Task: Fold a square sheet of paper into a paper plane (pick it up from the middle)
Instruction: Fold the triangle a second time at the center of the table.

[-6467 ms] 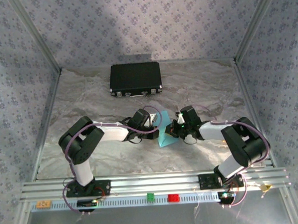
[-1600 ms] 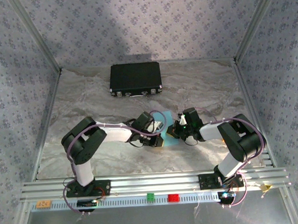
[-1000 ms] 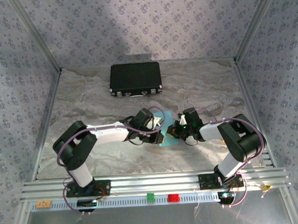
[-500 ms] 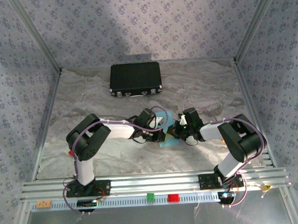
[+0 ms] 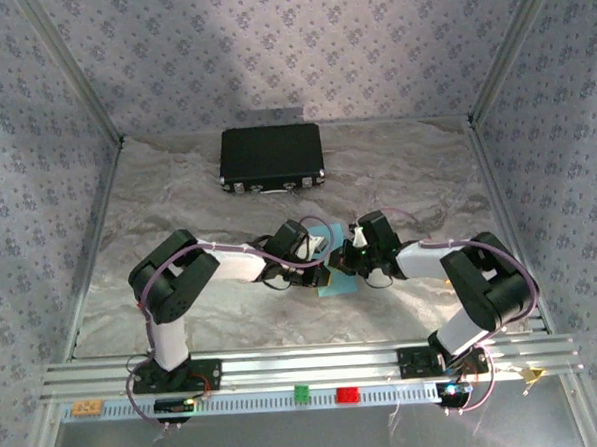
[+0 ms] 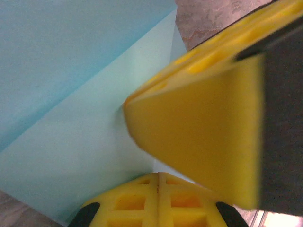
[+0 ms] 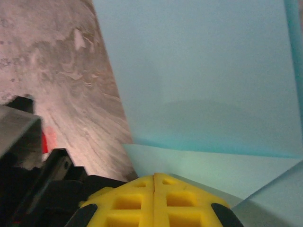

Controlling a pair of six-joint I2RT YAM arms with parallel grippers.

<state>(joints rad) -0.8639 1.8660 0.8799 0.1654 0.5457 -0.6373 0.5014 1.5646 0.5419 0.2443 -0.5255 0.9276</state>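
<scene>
Marbled grey table carries a black case at its far side. Near the middle, between the two arms, lies the light-blue square sheet of paper, partly folded. The left claw and right claw meet over it, both pinched fully closed, tips against the paper.

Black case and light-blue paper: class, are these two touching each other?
Apart. The top external view shows the black case at the far side and a stretch of bare table between it and the light-blue paper.
</scene>
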